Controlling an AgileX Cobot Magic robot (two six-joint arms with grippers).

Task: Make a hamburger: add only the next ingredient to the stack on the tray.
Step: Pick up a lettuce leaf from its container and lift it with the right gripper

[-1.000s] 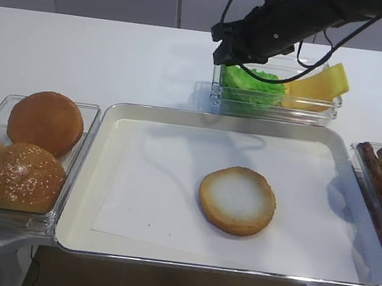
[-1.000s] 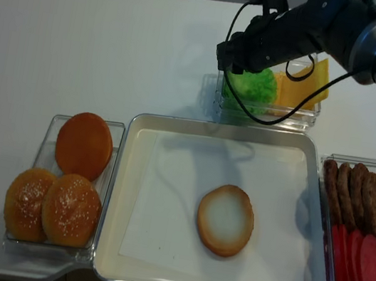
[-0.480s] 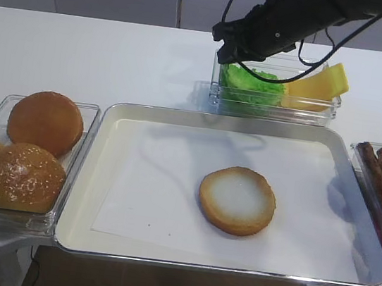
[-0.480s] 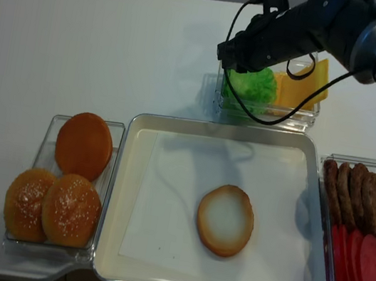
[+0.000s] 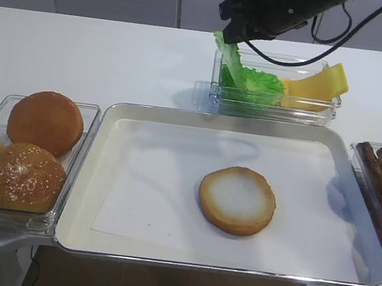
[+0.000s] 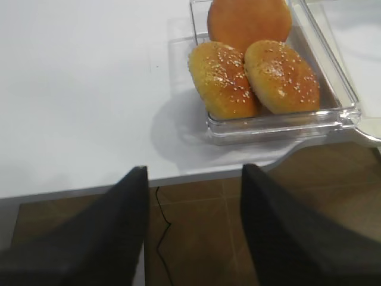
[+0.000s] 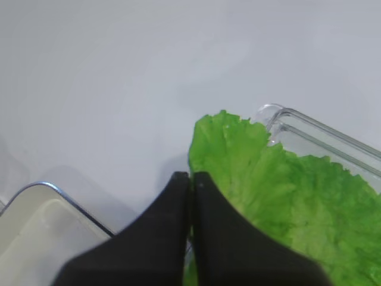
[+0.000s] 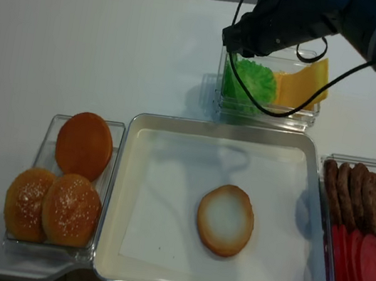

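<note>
Pinching lettuce leaf [image 5: 233, 65] edge, right pincer [image 5: 229, 33]

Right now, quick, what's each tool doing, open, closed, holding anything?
Left tool: open, holding nothing.
Right tool: closed on the lettuce leaf, lifting its edge out of the clear bin.

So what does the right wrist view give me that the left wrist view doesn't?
Only the right wrist view shows the right gripper shut on a lettuce leaf, the clear bin behind it and a corner of the tray. Only the left wrist view shows the open left gripper and three buns in their bin. Both show bare white table.
</note>
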